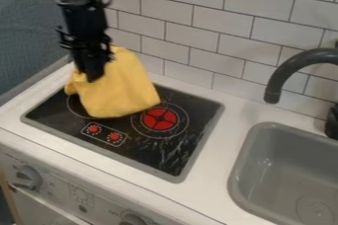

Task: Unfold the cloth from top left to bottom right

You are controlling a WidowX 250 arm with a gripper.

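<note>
presently, the yellow cloth (122, 91) is over the left part of the stovetop (168, 155), mostly toward the view's lower right from the gripper (96, 73), whose open or closed state cannot be determined.

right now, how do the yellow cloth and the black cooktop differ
The cloth is plain yellow; the cooktop is black with red and white markings. The cloth is rumpled and slopes up beside the pincer, while the cooktop lies flat. The cloth is smaller, hiding only part of the cooktop.
</note>
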